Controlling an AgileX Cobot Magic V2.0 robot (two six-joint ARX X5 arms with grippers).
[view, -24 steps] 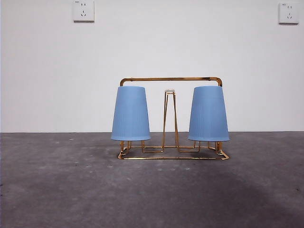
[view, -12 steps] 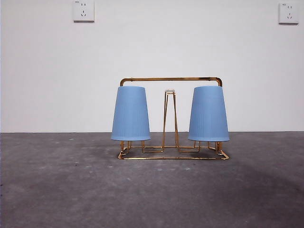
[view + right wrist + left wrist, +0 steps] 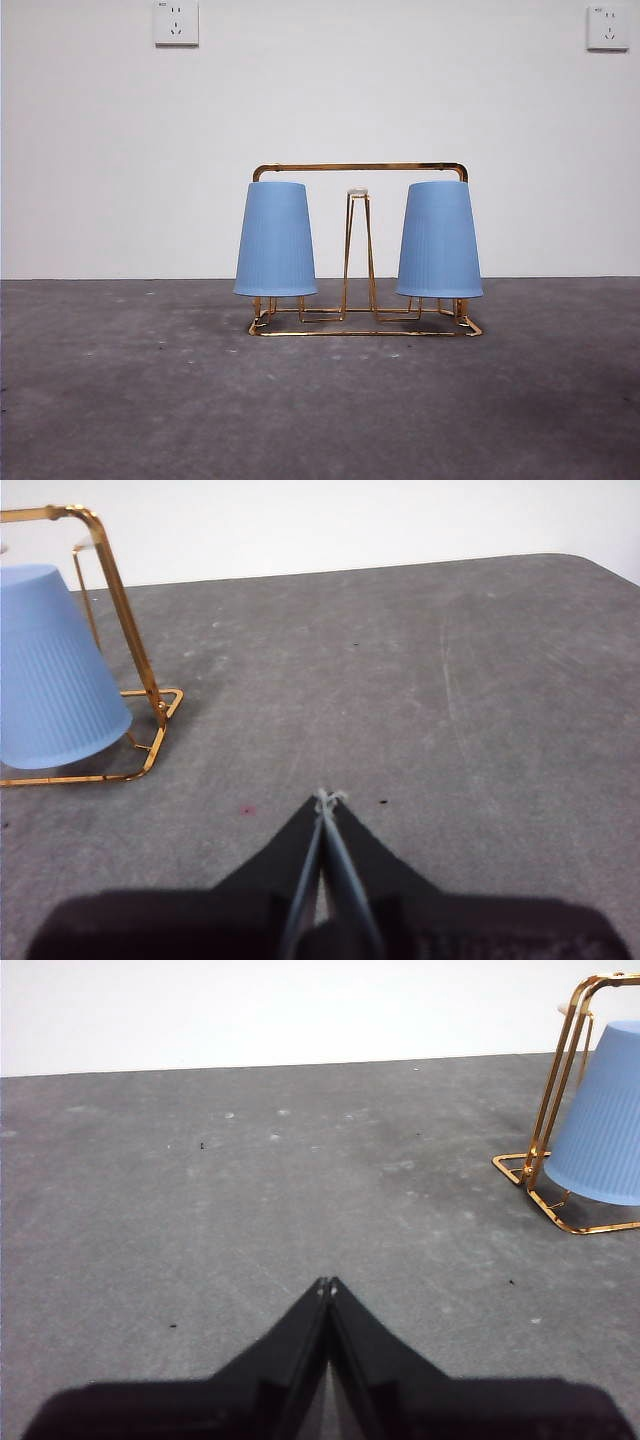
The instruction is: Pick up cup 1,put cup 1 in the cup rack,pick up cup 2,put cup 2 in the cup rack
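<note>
The gold wire cup rack (image 3: 360,168) stands in the middle of the table. Two blue ribbed cups hang upside down on its pegs: one on the left (image 3: 275,240), one on the right (image 3: 439,240). A bare hairpin peg (image 3: 358,250) rises between them. The left wrist view shows the rack's end (image 3: 555,1080) and the left cup (image 3: 605,1120); my left gripper (image 3: 327,1284) is shut and empty, well away from it. The right wrist view shows the rack's other end (image 3: 120,590) and the right cup (image 3: 50,670); my right gripper (image 3: 327,798) is shut and empty, away from it.
The grey table top (image 3: 320,400) stretches in front of the rack. A white wall with two sockets (image 3: 176,22) (image 3: 607,27) stands behind. The table's rounded far corner (image 3: 590,565) shows in the right wrist view.
The soft shadow on the table in front of the rack has faded toward the right. The cups and the rack have not moved.
</note>
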